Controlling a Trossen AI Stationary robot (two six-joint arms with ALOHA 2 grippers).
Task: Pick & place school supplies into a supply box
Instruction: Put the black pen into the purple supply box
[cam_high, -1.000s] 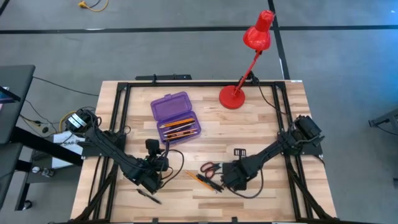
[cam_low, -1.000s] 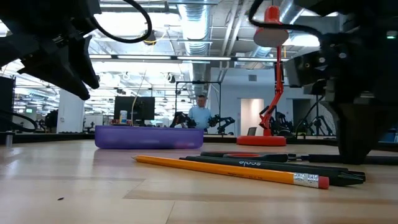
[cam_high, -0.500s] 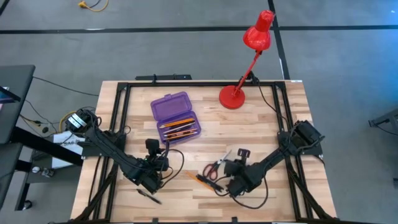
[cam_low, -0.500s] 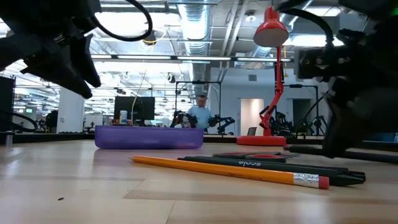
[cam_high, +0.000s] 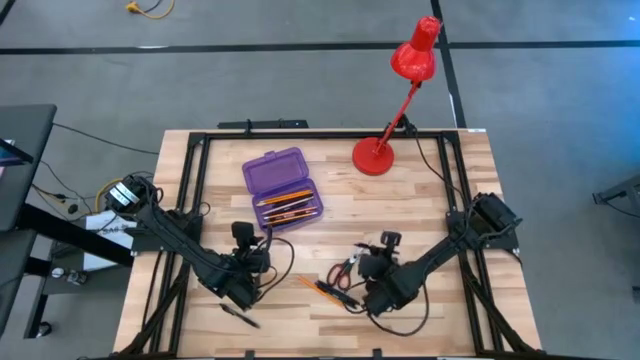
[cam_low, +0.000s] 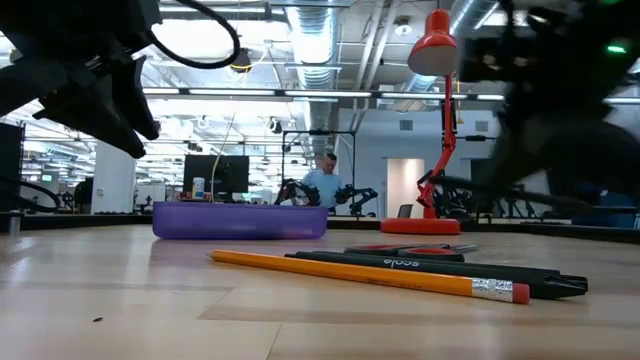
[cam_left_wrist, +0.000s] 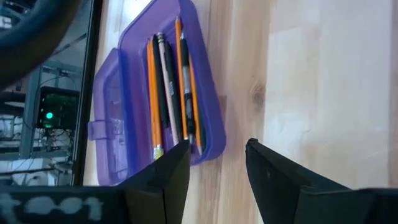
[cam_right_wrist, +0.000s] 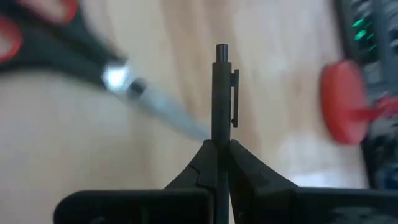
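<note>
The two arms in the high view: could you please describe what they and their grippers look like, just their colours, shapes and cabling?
Both arms are dark, almost black, jointed links. The left arm and right arm each carry loose black cables looping beside the wrist. The left gripper has two flat, dark, wedge-shaped fingers. The right gripper has matching dark fingers tapering to narrow tips. Pale lettering can be made out on the left gripper.

The setting is a robotics laboratory in a large open industrial hall. The wooden counter carries a black metal frame and stands on a grey concrete floor marked with dark tape lines. The low view shows exposed ceiling ducts, strip lighting, monitors, further robot arms and a person at a workstation. Cabling lies beside the counter.
</note>
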